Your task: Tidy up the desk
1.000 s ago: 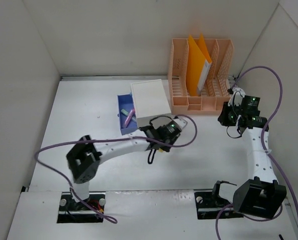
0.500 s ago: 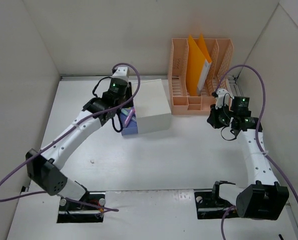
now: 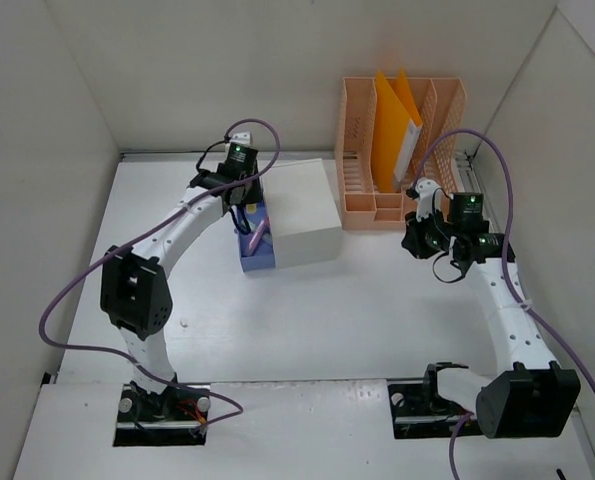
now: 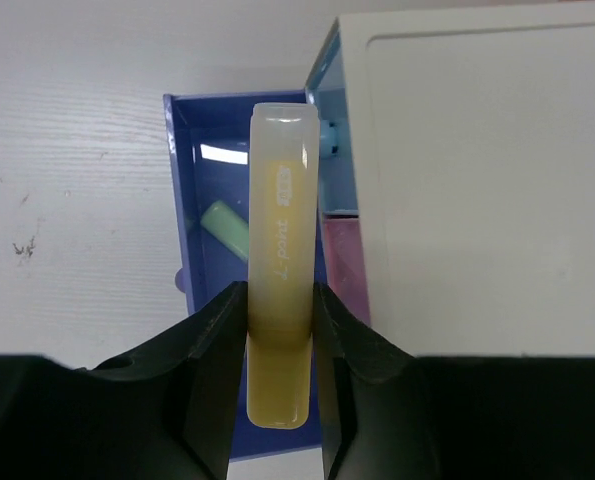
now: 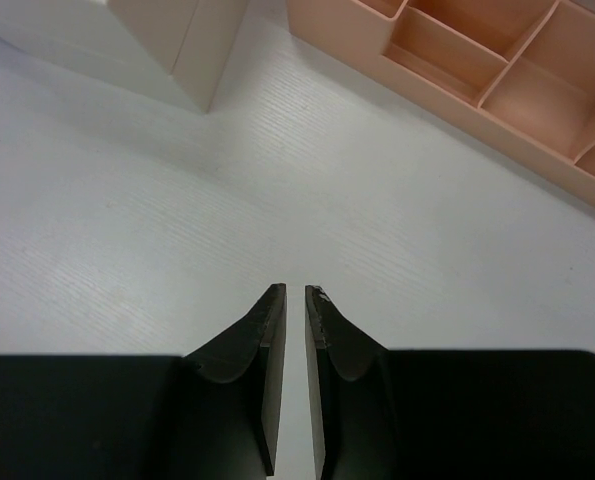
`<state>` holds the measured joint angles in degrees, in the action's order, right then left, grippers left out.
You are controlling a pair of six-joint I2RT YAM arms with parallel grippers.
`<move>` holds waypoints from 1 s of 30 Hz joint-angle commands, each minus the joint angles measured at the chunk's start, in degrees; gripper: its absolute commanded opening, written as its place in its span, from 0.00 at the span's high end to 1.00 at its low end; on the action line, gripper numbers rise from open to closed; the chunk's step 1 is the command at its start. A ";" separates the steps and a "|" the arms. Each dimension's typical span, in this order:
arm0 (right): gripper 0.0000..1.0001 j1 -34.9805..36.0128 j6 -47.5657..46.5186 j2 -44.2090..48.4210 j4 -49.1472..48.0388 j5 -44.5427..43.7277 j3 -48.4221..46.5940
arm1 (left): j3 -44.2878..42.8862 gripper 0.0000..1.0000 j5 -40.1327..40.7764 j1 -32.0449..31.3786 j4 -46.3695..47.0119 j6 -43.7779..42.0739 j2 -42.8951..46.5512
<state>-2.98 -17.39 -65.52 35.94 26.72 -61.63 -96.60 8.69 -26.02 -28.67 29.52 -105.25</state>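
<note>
Desk: I see the desk (image 3: 357, 310) lying under and all around the white box (image 3: 305, 212), shut in by white walls.
Left gripper: my left gripper (image 4: 280, 300) hangs just left of the white box, pinching a pale yellow marker (image 4: 280, 230) across its barrel.
Blue drawer: the blue drawer (image 4: 182, 200) sticks out from the white box's left side, directly under the marker.
Drawer contents: a green piece (image 4: 224, 228) lies away from the white box and a pink piece (image 4: 342, 262) lies against it; possibly pens, but I can't tell.
Right gripper: my right gripper (image 5: 295, 300) is well to the right of the white box, high over bare desk, with its fingers a sliver apart and nothing between them.
Organizer: a peach organizer (image 3: 357, 140) stands behind and to the right of the white box, with an orange folder (image 3: 392, 120) upright in it.
</note>
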 commanded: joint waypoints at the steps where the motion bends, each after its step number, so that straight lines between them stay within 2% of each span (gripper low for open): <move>1: 0.88 0.35 -0.98 -0.49 -2.81 -0.62 -1.83 | 1.32 0.72 -2.88 1.76 1.68 2.65 2.16; 2: 0.87 0.35 -1.07 -0.58 -2.90 -0.70 -2.01 | 1.67 0.67 -3.58 2.37 2.03 2.91 2.33; 5: 0.85 0.35 -0.89 -1.19 -2.98 -0.53 -2.53 | 2.03 0.59 -4.99 2.38 2.38 2.74 2.16; 10: 0.82 0.35 -0.89 -2.24 -2.90 -0.70 -3.50 | 1.41 0.58 -6.75 2.38 2.74 2.04 2.33; 11: 0.82 0.35 -0.89 -2.33 -2.81 -0.79 -3.68 | 1.41 0.63 -6.75 2.38 2.74 2.03 2.94; 12: 0.82 0.43 -0.98 -2.34 -2.81 -0.79 -3.85 | 2.02 0.73 -6.67 2.99 3.35 2.03 3.64; 13: 0.82 0.35 -1.07 -2.34 -2.81 -0.62 -4.03 | 2.55 0.91 -6.67 2.99 3.61 2.03 5.04; 14: 0.86 0.35 -1.68 -2.25 -2.81 -0.09 -4.03 | 4.03 1.00 -6.75 4.56 3.96 2.64 6.01; 16: 1.00 0.35 -2.47 -2.42 -2.72 0.78 -3.94 | 6.32 1.00 -8.07 7.02 5.02 3.61 8.29; 19: 1.00 1.48 -4.84 -3.04 -2.81 1.93 -4.03 | 13.52 1.00 -19.81 16.93 8.53 7.30 10.41; 22: 1.00 4.03 -6.25 -4.26 -2.81 0.01 -5.25 | 19.16 1.00 -24.14 21.52 10.64 9.07 11.03; 23: 1.00 7.00 -6.52 -5.57 -2.98 -0.78 -5.96 | 19.86 1.00 -24.77 23.37 10.47 8.89 10.77; 26: 0.94 10.35 -6.61 -9.87 -4.38 -5.70 -9.56 | 18.91 1.00 -27.40 23.91 10.47 7.58 8.49; 30: 0.93 14.05 -4.41 -17.26 -7.02 -12.56 -18.06 | 14.87 1.00 -29.95 23.91 9.42 7.04 2.53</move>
<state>9.10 -22.48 -79.33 34.81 20.29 -73.21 -77.30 -15.94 -0.58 -21.82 36.67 -101.12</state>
